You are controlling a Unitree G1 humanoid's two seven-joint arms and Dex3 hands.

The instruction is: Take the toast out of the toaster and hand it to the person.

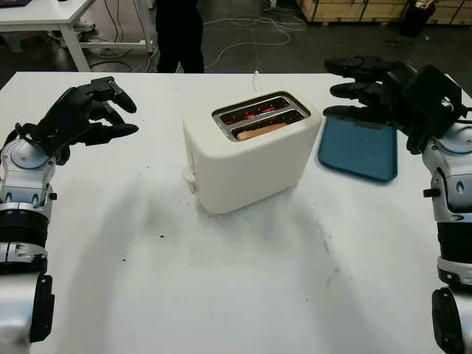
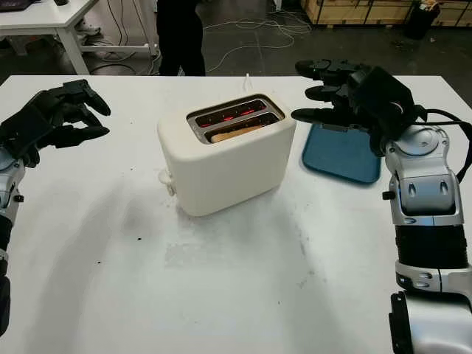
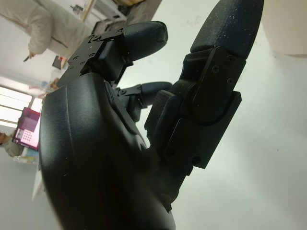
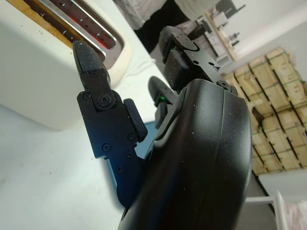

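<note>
Toast, a golden-brown slice (image 1: 259,132), sits down in the nearer slot of the cream-white plastic two-slot toaster (image 1: 247,158), its top edge just showing at the slot's mouth, while the farther slot glows red inside. That toaster stands near the middle of the white surface (image 1: 221,295) and serves as the landmark for everything else. Well to the left of the toaster, the robot's black left hand (image 1: 88,114) is raised above the surface, open and holding nothing, with its fingers (image 3: 144,36) pointed toward the toaster. Behind the toaster, past the far edge of the surface, a person in dark clothing (image 1: 179,33) stands on the floor, seen from the waist down. Just to the right of the toaster, a flat dark-blue rectangular tray (image 1: 360,151) lies on the surface, its near corner close to the toaster's side. Above the tray's far edge, to the right of the toaster and a little higher than its top, the robot's black right hand (image 2: 346,92) hangs open with nothing in it, its fingers (image 4: 93,72) reaching toward the toaster's slots without touching them.
</note>
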